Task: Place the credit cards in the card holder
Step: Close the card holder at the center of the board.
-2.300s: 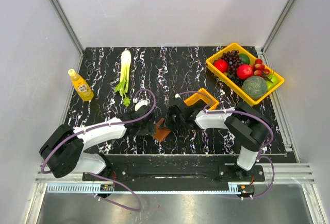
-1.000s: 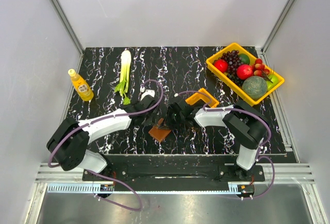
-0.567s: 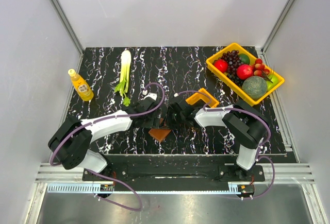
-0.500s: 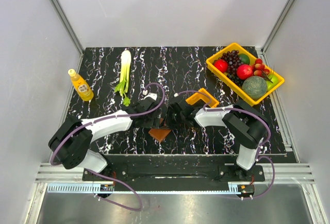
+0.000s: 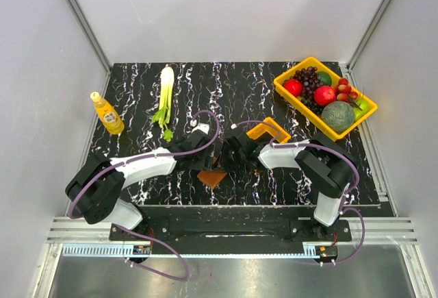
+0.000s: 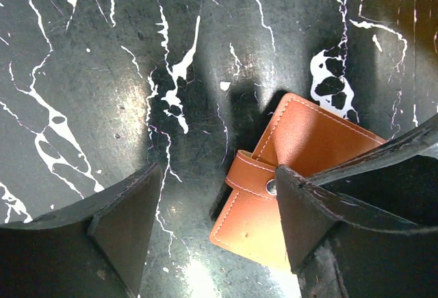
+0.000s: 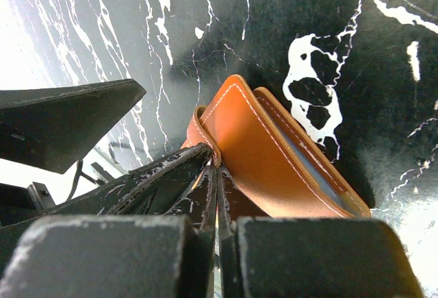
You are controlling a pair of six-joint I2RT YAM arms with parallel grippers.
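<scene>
Pinching card holder [image 7: 274,164] edge: right fingers [image 7: 164,183]; left fingers [image 6: 120,219] spread.

Bright even light, glare on table [image 6: 198,274], fingers [image 7: 109,250] blurred

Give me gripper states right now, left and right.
Left gripper: open, holding nothing.
Right gripper: closed, pinching the edge of the card holder.

Both arms angle inward, left end effector [image 6: 217,173] spread wide, right end effector [image 7: 213,159] pinched together.
</scene>
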